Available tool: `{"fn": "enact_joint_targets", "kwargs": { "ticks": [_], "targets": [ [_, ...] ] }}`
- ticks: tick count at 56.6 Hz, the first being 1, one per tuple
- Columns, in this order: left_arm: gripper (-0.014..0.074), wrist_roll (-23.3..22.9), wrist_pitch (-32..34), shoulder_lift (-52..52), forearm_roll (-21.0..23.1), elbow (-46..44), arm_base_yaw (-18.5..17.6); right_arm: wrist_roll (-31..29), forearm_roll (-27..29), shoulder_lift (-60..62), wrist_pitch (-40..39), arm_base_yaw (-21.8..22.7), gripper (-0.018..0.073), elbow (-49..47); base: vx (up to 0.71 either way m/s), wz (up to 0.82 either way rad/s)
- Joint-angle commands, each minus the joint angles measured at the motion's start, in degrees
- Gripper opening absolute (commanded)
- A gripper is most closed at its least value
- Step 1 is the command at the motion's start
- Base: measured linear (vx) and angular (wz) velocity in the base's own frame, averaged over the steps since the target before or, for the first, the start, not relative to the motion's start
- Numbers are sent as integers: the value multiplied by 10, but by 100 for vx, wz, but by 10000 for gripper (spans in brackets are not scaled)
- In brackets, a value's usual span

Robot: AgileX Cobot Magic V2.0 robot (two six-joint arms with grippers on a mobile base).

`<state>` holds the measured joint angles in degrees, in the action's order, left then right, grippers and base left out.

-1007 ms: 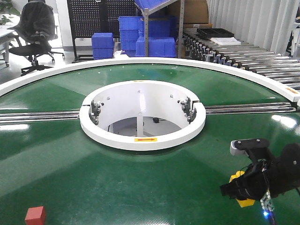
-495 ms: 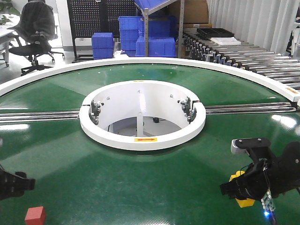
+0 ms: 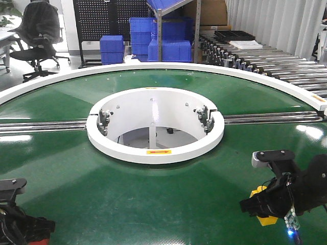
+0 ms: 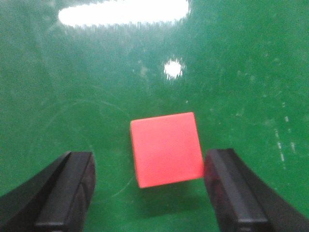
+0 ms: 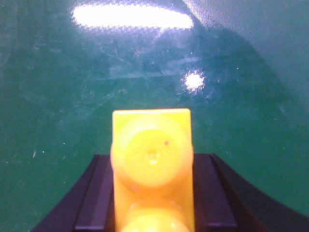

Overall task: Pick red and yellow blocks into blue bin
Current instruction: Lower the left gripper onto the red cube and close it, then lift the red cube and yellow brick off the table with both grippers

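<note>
On the green belt [image 3: 153, 204], we are holding our left gripper [image 4: 149, 193] open around the red block [image 4: 166, 147], our right gripper [image 5: 153, 203] clenching the yellow brick [image 5: 152, 145].

right gripper [image 5: 152, 195] clamped on yellow brick [image 5: 152, 145], black fingers [image 5: 94, 193] tight against its left and right sides, round studs facing the camera, far end sticking out past the fingertips over glossy green surface [image 5: 53, 101], glare strip [image 5: 133, 17] far, glare spot [image 5: 194, 81] right.
</note>
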<state>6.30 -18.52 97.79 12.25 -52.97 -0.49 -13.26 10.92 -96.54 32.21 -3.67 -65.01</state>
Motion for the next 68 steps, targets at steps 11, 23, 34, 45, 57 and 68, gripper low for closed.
{"fn": "enact_joint_targets", "kwargs": {
  "ticks": [11, 23, 34, 45, 57, 68],
  "targets": [
    [587, -6, 59, -17, 8, -19, -6, -3, 1, 27, -27, 2, -11, -16, 0, 0],
    [587, -5, 64, 2, 7, -19, -18, -3, 1, 27, -27, 2, -11, -16, 0, 0],
    [587, -5, 85, 20, 6, -19, -37, -3, 1, 27, -24, 2, -11, -16, 0, 0],
    [587, -5, 87, 37, 6, -19, -39, -3, 1, 27, -18, 2, -11, -16, 0, 0],
    [577, -5, 105, 40, 6, -19, -39, -3, 1, 27, -13, 2, -11, -16, 0, 0],
    [486, -5, 109, 40, 3, -19, -39, -3, 1, 27, -12, 2, -11, -16, 0, 0]
  ]
}}
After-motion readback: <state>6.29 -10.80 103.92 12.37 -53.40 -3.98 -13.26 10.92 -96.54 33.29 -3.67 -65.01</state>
